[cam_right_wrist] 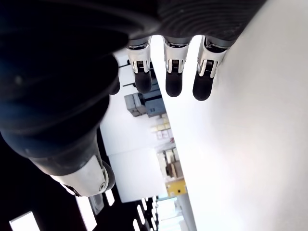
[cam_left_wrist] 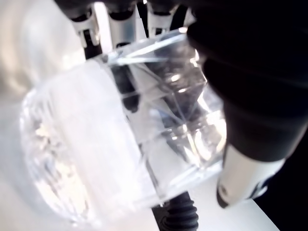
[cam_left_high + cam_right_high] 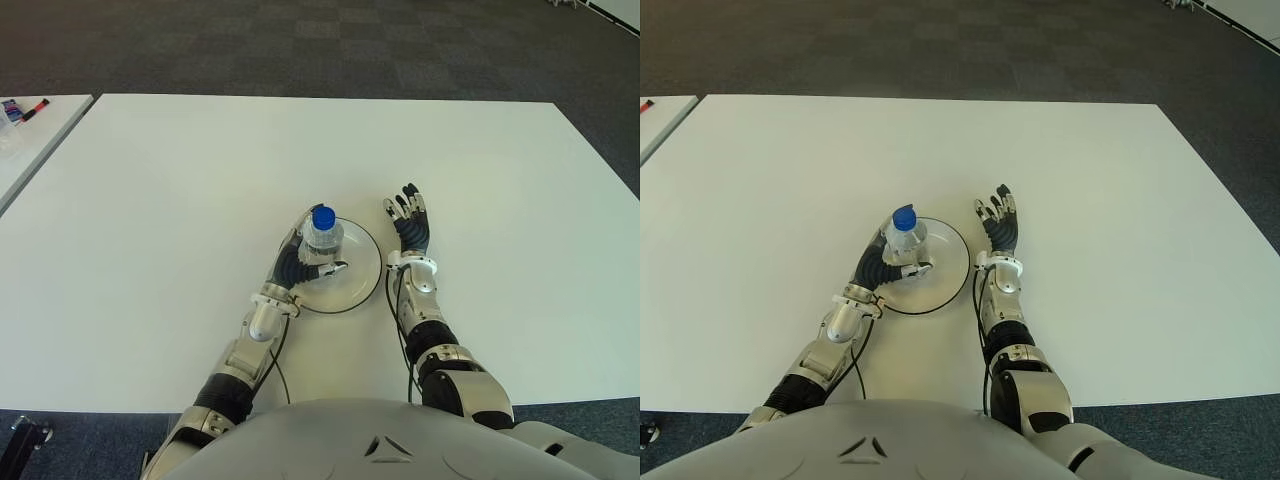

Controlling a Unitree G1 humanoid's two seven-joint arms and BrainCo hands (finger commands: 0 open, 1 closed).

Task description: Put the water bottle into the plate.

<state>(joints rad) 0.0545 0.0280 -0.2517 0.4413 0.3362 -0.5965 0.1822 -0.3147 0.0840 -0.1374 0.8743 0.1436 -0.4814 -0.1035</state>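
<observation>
The left hand (image 3: 300,262) wraps its fingers around the clear plastic water bottle with a blue cap (image 3: 322,229), keeping it upright on the round clear plate (image 3: 362,275) near the white worktop's (image 3: 150,200) front edge. The right hand (image 3: 408,222) shows just beside the plate, fingers spread, holding nothing.

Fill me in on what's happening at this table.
The left robot hand is wrapped around a blue-capped water bottle, holding it upright over the plate on the white table. The right robot hand shows just right of the plate, fingers spread, holding nothing.
</observation>
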